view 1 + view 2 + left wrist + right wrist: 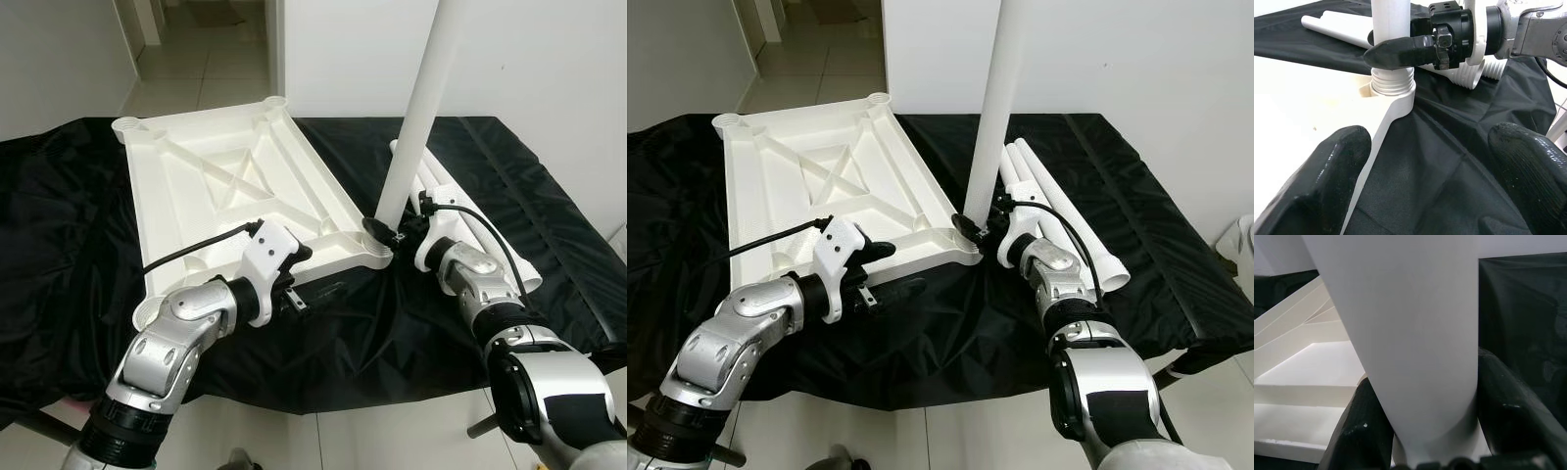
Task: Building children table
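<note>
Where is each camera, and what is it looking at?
Left eye, on head: looks down at the table top, both arms.
Right eye, on head: same scene.
Left wrist: past the open left hand toward the leg in its socket.
Right wrist: the right hand gripping the leg.
All share the leg.

White table leg [1410, 342] between the right tool's [1425, 431] fingers [1508, 406].

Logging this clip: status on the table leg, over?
Right gripper shut on upright leg, its threaded end in the tabletop corner socket. Left gripper open at the tabletop's near edge. Spare legs lie alongside, not obstructing.
</note>
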You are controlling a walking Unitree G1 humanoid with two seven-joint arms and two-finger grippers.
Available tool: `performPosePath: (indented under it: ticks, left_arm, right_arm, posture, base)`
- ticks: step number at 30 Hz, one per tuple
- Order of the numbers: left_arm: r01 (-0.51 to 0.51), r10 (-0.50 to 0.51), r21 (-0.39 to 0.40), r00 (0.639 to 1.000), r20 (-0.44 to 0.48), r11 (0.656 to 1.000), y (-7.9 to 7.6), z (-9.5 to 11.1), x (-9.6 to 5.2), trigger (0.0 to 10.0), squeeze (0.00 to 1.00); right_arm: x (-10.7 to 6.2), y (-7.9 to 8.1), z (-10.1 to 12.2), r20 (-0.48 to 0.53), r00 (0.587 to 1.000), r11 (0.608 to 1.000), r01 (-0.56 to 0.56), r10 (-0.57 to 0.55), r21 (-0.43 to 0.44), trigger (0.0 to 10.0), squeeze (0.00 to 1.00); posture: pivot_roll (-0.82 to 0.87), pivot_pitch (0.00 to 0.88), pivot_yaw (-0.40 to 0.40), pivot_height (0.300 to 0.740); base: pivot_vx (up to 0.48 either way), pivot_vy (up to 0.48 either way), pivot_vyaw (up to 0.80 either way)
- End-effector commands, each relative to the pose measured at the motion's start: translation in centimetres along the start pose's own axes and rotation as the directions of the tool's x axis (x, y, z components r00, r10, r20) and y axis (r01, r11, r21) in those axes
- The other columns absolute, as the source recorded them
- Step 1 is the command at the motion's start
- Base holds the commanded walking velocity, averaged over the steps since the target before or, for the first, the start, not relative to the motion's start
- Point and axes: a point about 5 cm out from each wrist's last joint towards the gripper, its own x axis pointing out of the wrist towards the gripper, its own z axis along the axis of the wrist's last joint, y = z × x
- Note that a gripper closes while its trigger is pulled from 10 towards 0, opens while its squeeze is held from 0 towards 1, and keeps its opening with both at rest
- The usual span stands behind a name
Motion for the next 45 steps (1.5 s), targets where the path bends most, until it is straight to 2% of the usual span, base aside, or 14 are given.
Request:
performPosePath:
  ticks: [1, 10, 13, 20, 22, 23, 27, 29, 31, 34, 36, 38, 40, 45]
  left_arm:
    - [-0.035, 0.035, -0.004, 0.999, -0.004, 0.999, 0.1, 0.0, -0.1, 10.0, 0.0]
    - [-0.02, 0.02, -0.004, 1.0, -0.004, 1.0, 0.1, 0.0, 0.0, 10.0, 0.0]
    - [-0.016, 0.016, -0.002, 1.0, -0.003, 1.0, 0.1, 0.1, 0.1, 10.0, 0.0]
    - [-0.012, 0.012, -0.002, 1.0, -0.003, 1.0, 0.0, 0.0, 0.1, 10.0, 0.0]
    - [-0.012, 0.012, -0.005, 1.0, -0.002, 1.0, 0.0, 0.0, 0.2, 10.0, 0.0]
    - [-0.012, 0.012, -0.005, 1.0, -0.002, 1.0, 0.0, 0.0, 0.2, 10.0, 0.0]
    - [-0.011, 0.011, -0.007, 1.0, 0.002, 1.0, 0.0, 0.0, 0.3, 10.0, 0.0]
    - [-0.01, 0.01, -0.007, 1.0, 0.002, 1.0, 0.0, 0.0, 0.3, 10.0, 0.0]
    - [-0.008, 0.008, -0.006, 1.0, 0.004, 1.0, 0.0, 0.0, 0.4, 10.0, 0.0]
    - [-0.008, 0.008, -0.006, 1.0, 0.004, 1.0, 0.0, 0.0, 0.4, 10.0, 0.0]
    - [-0.009, 0.009, -0.005, 1.0, 0.006, 1.0, 0.0, 0.1, 0.5, 10.0, 0.0]
    - [-0.008, 0.008, -0.004, 1.0, 0.007, 1.0, 0.0, 0.1, 0.5, 10.0, 0.0]
    - [-0.006, 0.006, -0.005, 1.0, 0.006, 1.0, 0.0, 0.1, 0.5, 10.0, 0.0]
    - [-0.007, 0.007, -0.005, 1.0, 0.005, 1.0, 0.0, 0.1, 0.4, 10.0, 0.0]
  right_arm:
    - [-0.2, 0.4, -0.8, -0.015, 1.0, 1.0, 0.002, -0.002, 0.012, 0.0, 0.0]
    - [-0.4, 0.9, -1.5, 0.019, 0.998, 0.998, 0.061, -0.061, 0.017, 0.0, 0.0]
    - [-0.3, 1.7, -1.4, 0.067, 0.991, 0.993, 0.115, -0.117, 0.031, 0.0, 0.0]
    - [0.0, 2.7, -1.1, 0.102, 0.976, 0.981, 0.19, -0.194, 0.047, 0.0, 0.0]
    - [0.2, 3.8, -0.3, 0.126, 0.938, 0.946, 0.315, -0.323, 0.078, 0.0, 0.0]
    - [0.2, 3.8, -0.3, 0.126, 0.938, 0.946, 0.315, -0.323, 0.078, 0.0, 0.0]
    - [-0.3, 4.6, 0.7, 0.121, 0.843, 0.852, 0.513, -0.524, 0.108, 0.0, 0.0]
    - [-0.3, 4.9, 0.8, 0.117, 0.835, 0.842, 0.526, -0.538, 0.117, 0.0, 0.0]
    - [-0.7, 5.2, 0.8, 0.092, 0.797, 0.802, 0.586, -0.596, 0.119, 0.0, 0.0]
    - [-0.7, 5.2, 0.8, 0.085, 0.793, 0.796, 0.592, -0.603, 0.125, 0.0, 0.0]
    - [-0.9, 5.4, 0.9, 0.074, 0.764, 0.766, 0.633, -0.641, 0.108, 0.0, 0.0]
    - [-1.1, 5.9, 1.1, 0.067, 0.752, 0.754, 0.65, -0.656, 0.092, 0.0, 0.0]
    - [-1.1, 6.6, 1.1, 0.048, 0.759, 0.759, 0.644, -0.65, 0.095, 0.0, 0.0]
    - [-1.2, 7.1, 1.1, 0.034, 0.766, 0.765, 0.637, -0.642, 0.091, 0.0, 0.0]
  posture:
    - [-0.01, 0.035, 0.001, 0.74]
    - [-0.02, 0.036, 0.009, 0.74]
    - [-0.03, 0.039, 0.011, 0.74]
    - [-0.03, 0.04, 0.008, 0.74]
    - [-0.04, 0.039, 0.005, 0.74]
    - [-0.04, 0.039, 0.005, 0.74]
    - [-0.04, 0.04, 0.004, 0.74]
    - [-0.04, 0.04, 0.005, 0.74]
    - [-0.05, 0.038, 0.005, 0.74]
    - [-0.05, 0.038, 0.005, 0.74]
    - [-0.04, 0.036, 0.003, 0.74]
    - [-0.04, 0.037, 0.004, 0.74]
    - [-0.04, 0.038, 0.005, 0.74]
    - [-0.04, 0.04, 0.005, 0.74]
  base:
    - [0.0, 0.0, 0.0]
    - [0.0, 0.0, 0.0]
    - [0.0, 0.0, 0.0]
    - [0.0, 0.0, 0.0]
    - [0.0, 0.0, 0.0]
    - [0.0, 0.0, 0.0]
    - [0.0, 0.0, 0.0]
    - [0.0, 0.0, 0.0]
    - [0.0, 0.0, 0.0]
    - [0.0, 0.0, 0.0]
    - [0.0, 0.0, 0.0]
    - [0.0, 0.0, 0.0]
    - [0.0, 0.0, 0.0]
    - [0.0, 0.0, 0.0]
